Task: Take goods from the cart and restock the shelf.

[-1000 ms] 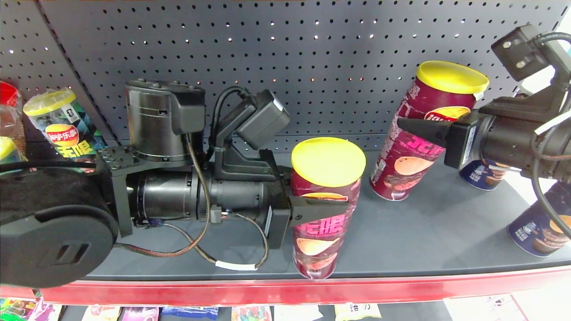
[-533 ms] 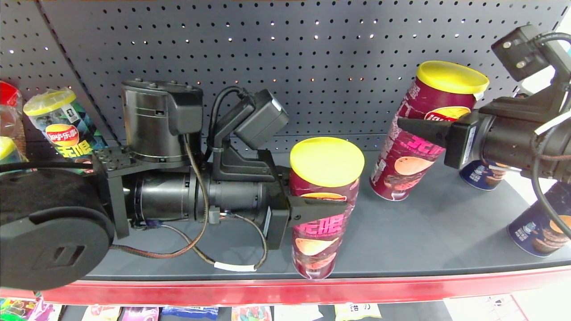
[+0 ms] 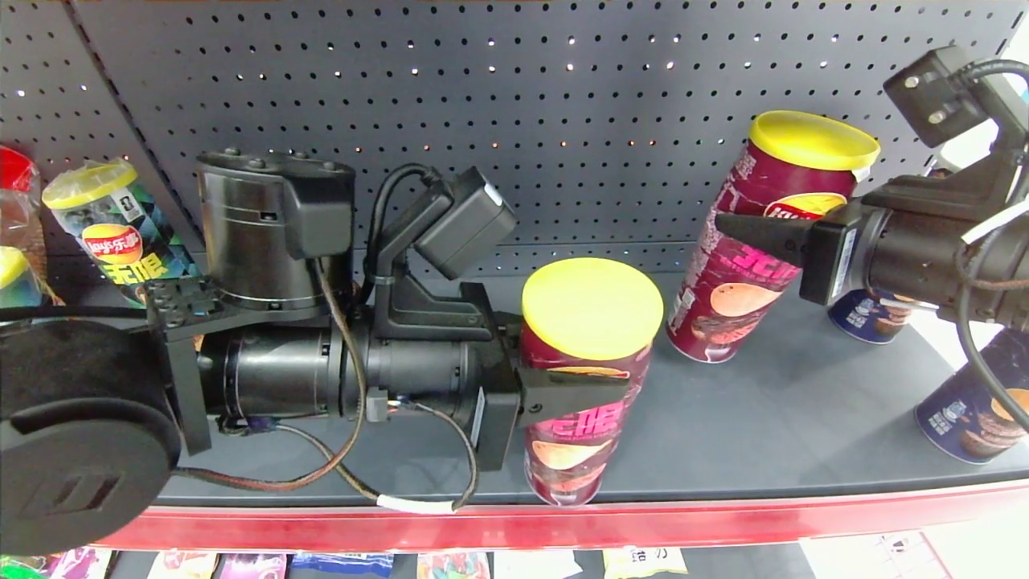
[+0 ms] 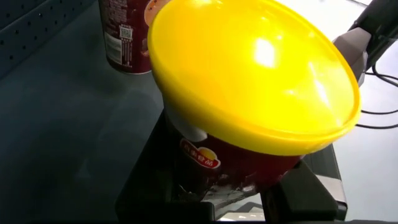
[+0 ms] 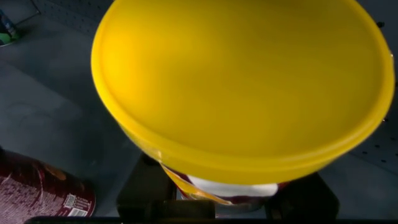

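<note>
The left arm lies level along the shelf (image 3: 764,426), its forearm pointing toward the robot's right; the left gripper (image 3: 580,379) is pinched across the middle of the near can (image 3: 583,434), a maroon chip tube with a yellow lid; one dark finger crosses its front, the other is hidden behind it. This can stands close to upright by the shelf's red front lip; its base looks to be on the deck, though the lip hides the contact. The right arm comes in level from the robot's right; the right gripper (image 3: 770,233) is clamped on the far can (image 3: 744,301), the same kind, tilted with its lid leaning away from the left arm, just before the pegboard (image 3: 482,96); two blue cans (image 3: 969,422) sit beneath that arm.
</note>
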`<state>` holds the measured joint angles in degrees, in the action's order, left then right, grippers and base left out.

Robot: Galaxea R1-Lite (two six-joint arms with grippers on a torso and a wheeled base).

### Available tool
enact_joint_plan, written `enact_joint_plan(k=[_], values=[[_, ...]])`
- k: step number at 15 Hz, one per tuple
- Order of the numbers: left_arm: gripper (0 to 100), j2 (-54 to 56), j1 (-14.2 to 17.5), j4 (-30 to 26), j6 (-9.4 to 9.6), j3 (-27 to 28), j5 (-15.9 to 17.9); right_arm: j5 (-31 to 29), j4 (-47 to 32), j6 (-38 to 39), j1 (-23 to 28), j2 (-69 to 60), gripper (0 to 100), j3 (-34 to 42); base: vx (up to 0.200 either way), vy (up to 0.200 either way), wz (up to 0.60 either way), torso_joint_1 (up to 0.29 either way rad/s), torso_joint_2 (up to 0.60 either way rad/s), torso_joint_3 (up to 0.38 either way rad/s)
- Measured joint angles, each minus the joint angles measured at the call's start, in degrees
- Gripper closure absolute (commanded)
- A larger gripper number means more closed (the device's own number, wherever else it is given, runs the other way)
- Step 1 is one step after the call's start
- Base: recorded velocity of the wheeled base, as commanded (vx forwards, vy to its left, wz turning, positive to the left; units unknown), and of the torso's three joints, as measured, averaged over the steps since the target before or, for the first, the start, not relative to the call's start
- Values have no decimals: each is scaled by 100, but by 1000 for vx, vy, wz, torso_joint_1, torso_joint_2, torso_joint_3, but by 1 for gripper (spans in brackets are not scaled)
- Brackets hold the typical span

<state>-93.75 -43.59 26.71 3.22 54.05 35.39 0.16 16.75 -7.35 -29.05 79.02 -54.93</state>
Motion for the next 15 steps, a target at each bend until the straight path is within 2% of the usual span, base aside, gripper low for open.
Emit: enact_joint_plan(k=[10, 11, 15], values=[[100, 44, 43, -2, -24, -111, -68, 0, 2, -1, -2, 0, 100, -9, 0, 0, 0, 0, 0, 0], [0, 41, 46, 0, -24, -111, -71, 0, 2, -1, -2, 0, 100, -6, 0, 0, 0, 0, 0, 0], [0, 33, 51, -20, -29, -117, -71, 0, 0, -1, -5, 0, 100, -2, 0, 0, 0, 0, 0, 0]])
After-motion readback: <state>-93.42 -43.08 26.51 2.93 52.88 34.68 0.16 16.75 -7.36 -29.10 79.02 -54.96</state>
